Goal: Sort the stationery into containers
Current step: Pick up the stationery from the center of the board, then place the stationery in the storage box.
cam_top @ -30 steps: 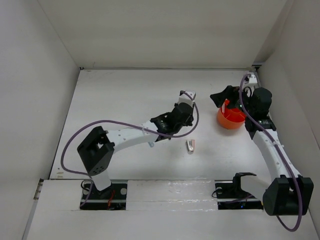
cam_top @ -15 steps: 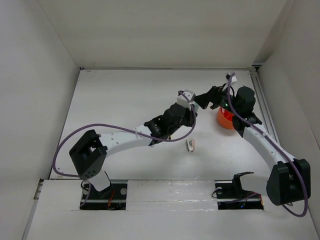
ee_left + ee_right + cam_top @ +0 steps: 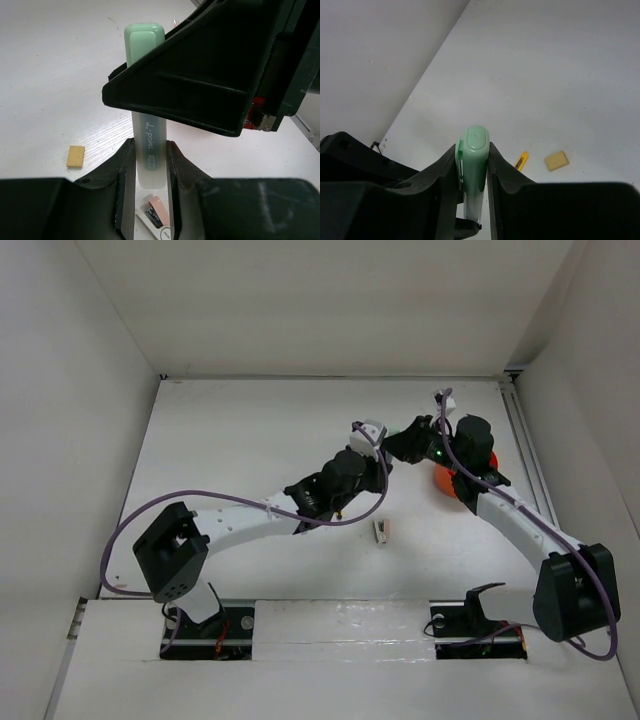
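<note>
A pale green marker (image 3: 147,150) with a clear barrel stands between the jaws of my left gripper (image 3: 148,165), which is shut on its lower end. My right gripper (image 3: 474,165) is shut on the same marker's green cap (image 3: 475,150). The two grippers meet mid-table, left gripper (image 3: 380,443) against right gripper (image 3: 400,443), just left of the orange tub (image 3: 447,481), which the right arm partly covers. A tan eraser (image 3: 556,160) and a yellow-black cutter (image 3: 521,161) lie on the table below. A grey-pink piece (image 3: 381,531) lies under the left arm's wrist.
White walls close in the table on the left, back and right. The purple cables loop beside both arms. The tub sits near the right wall (image 3: 560,440).
My right arm swung left from over the orange tub to my left gripper, and its jaws went from open to shut on the marker's cap. The left gripper edged slightly toward the back.
</note>
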